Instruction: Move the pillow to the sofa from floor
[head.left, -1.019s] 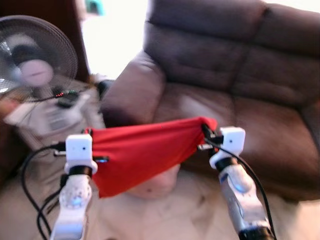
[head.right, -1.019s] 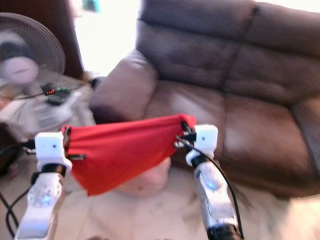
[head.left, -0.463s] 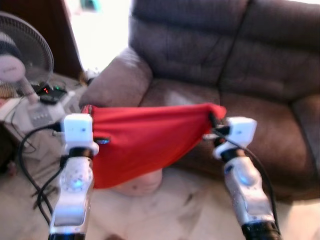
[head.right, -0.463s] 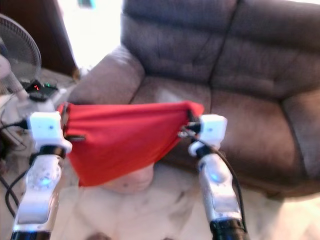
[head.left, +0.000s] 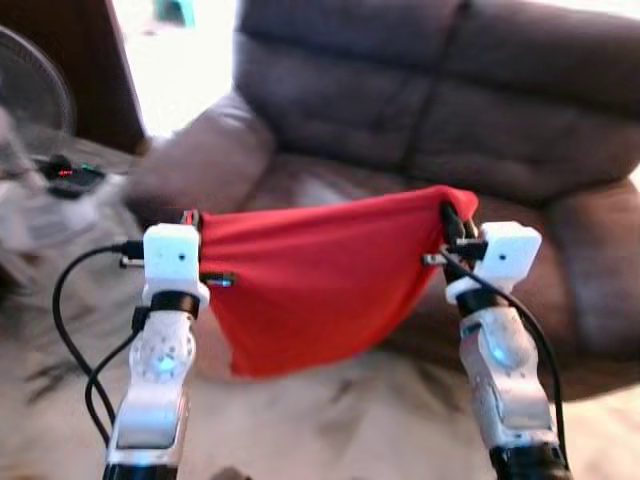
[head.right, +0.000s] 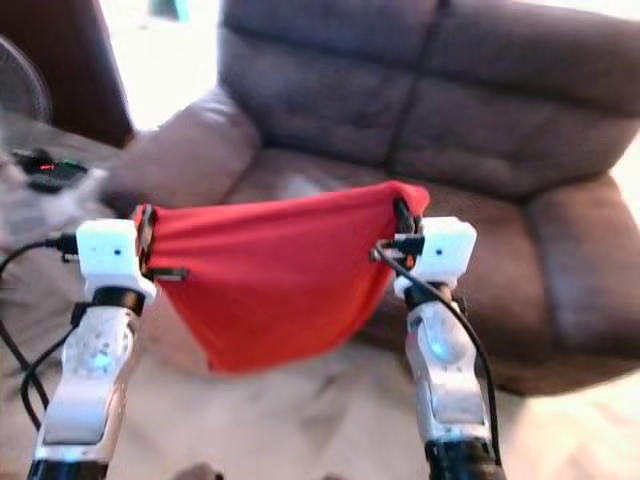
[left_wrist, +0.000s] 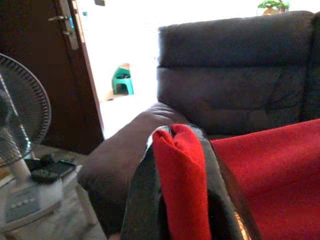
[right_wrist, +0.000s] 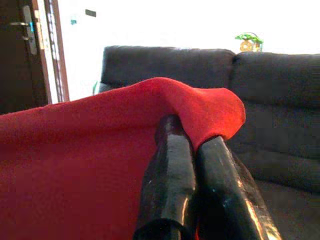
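The red pillow hangs stretched in the air between my two arms, just in front of the dark brown sofa. My left gripper is shut on the pillow's left corner; in the left wrist view its black fingers pinch a fold of the red cloth. At the pillow's right corner, my right gripper is shut on the fabric, and the right wrist view shows the cloth draped over the closed fingers. The pillow's lower edge sags toward the floor.
A standing fan is at the far left beside a low table with a remote. A dark wooden door stands open to a bright doorway behind the sofa's left armrest. Pale marble floor lies underfoot.
The camera has swung right, so the fan slides out at the left and the sofa seat centres. The pillow is carried a little higher, closer to the seat. Both grips are unchanged.
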